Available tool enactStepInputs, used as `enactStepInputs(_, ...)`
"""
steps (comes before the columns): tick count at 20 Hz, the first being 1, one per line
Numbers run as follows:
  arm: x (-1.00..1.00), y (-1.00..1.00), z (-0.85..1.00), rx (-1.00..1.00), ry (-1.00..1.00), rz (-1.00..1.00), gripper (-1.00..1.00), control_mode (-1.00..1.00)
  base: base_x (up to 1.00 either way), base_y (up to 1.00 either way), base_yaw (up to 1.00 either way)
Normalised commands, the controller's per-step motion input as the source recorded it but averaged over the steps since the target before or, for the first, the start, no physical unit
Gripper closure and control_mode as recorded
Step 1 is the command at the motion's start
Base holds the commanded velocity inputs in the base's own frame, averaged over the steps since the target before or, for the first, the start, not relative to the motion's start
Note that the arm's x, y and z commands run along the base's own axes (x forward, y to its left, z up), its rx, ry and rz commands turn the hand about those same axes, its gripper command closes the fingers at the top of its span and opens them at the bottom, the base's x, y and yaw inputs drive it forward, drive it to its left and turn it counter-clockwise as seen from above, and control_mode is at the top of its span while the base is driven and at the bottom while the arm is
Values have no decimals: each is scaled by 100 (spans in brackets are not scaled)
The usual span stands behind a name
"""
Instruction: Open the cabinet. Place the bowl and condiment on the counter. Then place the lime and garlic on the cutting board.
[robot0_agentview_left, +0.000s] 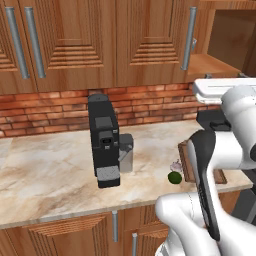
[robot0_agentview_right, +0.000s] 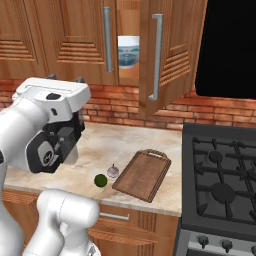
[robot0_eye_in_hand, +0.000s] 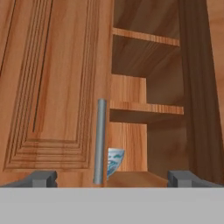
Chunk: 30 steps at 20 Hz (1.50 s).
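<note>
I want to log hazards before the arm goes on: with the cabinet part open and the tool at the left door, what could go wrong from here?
1. The left door looks shut and covers most of the bowl; reaching in now could hit its edge.
2. The open tool could slip off the thin handle.
3. The lime sits near the counter front and might roll off if nudged.
</note>
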Motion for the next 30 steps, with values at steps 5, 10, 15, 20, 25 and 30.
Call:
enactStepInputs(5, 20, -14, 1, 1, 1, -1, -100, -100, 0, 0, 0)
enactStepInputs(10, 18, -16, 0, 1, 0, -2, -100, -100, 0, 0, 0)
enactStepInputs(15, 25, -10, 0, 0, 1, -2, -100, -100, 0, 0, 0)
enactStepInputs(20, 27, -13, 0, 1, 2, -1, -100, -100, 0, 0, 0)
enactStepInputs(25, 26, -17, 0, 2, 1, 0, -100, -100, 0, 0, 0)
enactStepInputs(30, 31, -14, 0, 2, 2, 0, -100, -100, 0, 0, 0)
